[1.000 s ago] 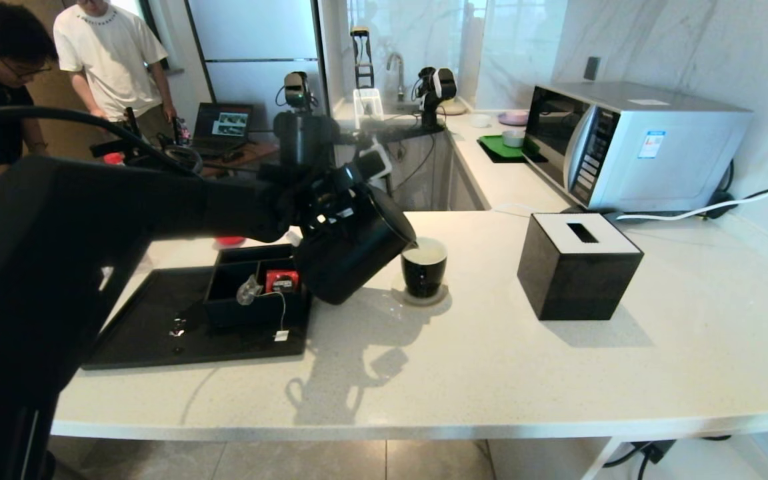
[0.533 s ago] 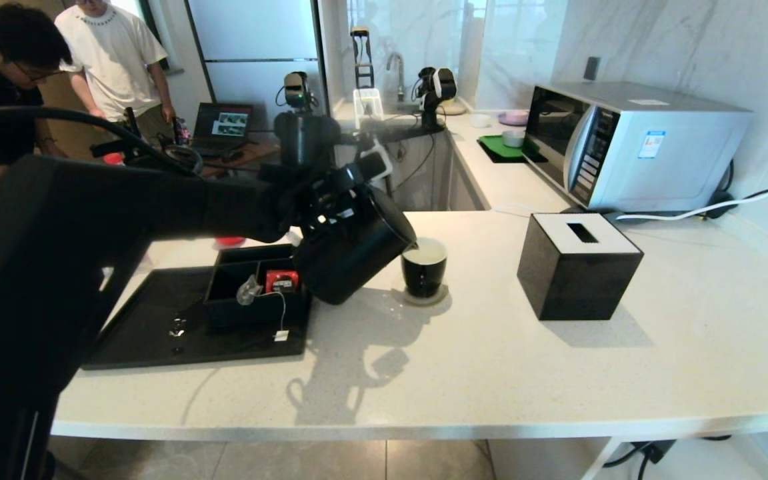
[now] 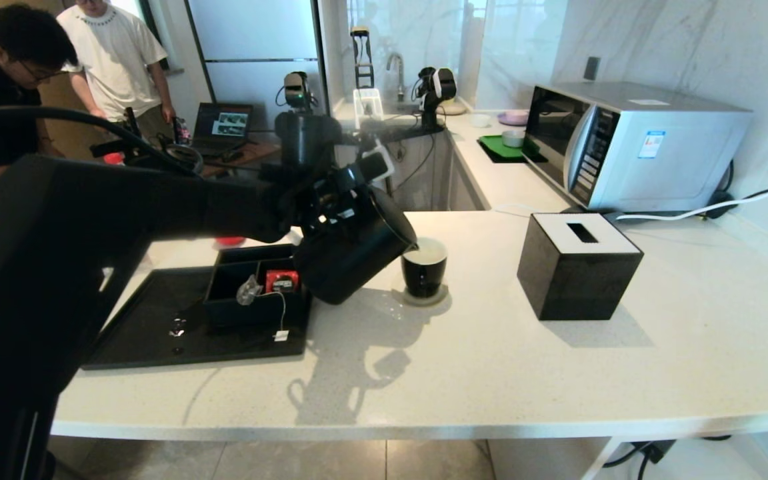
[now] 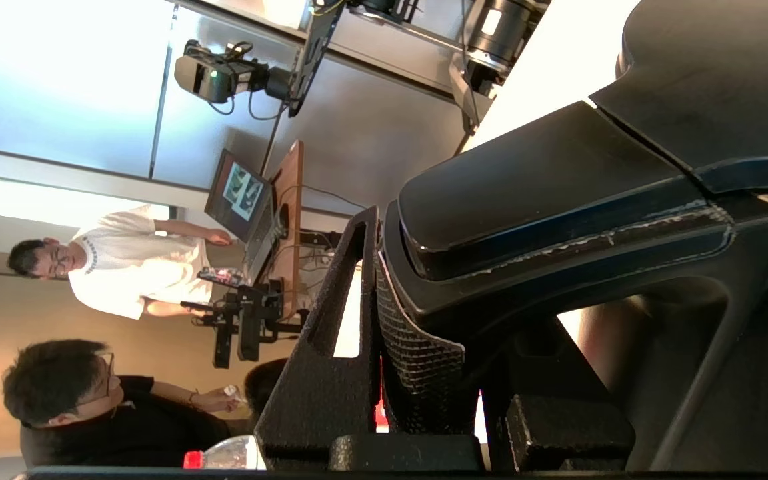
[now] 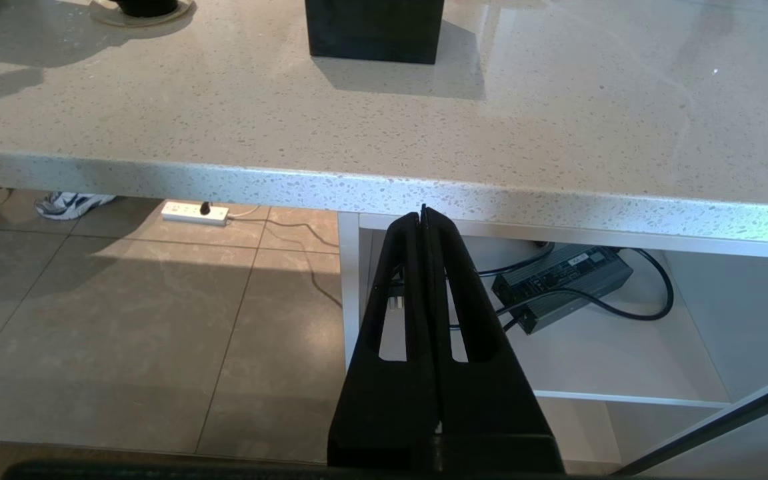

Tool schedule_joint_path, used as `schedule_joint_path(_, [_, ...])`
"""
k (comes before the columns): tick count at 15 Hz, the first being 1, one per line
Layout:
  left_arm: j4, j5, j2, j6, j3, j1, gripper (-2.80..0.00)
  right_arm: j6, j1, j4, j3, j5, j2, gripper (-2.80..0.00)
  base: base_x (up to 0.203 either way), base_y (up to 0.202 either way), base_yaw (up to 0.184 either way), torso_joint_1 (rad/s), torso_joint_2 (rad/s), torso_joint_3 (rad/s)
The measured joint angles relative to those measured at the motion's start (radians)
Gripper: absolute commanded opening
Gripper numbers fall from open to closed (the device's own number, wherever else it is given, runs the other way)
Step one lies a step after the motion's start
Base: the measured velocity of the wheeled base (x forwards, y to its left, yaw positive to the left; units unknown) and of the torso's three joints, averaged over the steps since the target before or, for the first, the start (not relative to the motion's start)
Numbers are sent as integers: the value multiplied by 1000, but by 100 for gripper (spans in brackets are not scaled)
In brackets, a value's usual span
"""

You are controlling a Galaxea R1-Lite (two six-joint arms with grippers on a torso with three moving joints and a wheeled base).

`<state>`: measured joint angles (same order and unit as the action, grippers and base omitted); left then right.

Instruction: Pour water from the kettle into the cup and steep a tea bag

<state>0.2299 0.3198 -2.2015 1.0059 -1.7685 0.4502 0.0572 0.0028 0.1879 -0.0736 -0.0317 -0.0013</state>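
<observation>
The left gripper (image 3: 331, 200) pinches the handle of the kettle (image 3: 351, 250), holding it tilted in the air with its spout at the rim of the cup (image 3: 424, 268), which stands on a coaster (image 3: 424, 297) on the counter (image 3: 491, 360). The tea bag (image 3: 248, 291) lies on a black box (image 3: 254, 293) on the tray (image 3: 157, 333). The right gripper (image 5: 424, 227) is held higher than the counter top, fingers pressed together on nothing.
</observation>
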Motion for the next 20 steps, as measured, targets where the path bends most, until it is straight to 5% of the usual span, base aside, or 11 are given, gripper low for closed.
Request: schedule_joint_path(20, [1,0,0,-1,0,-1,-280,0,0,0,0,0,0,-280,0,0,0,0,0,0])
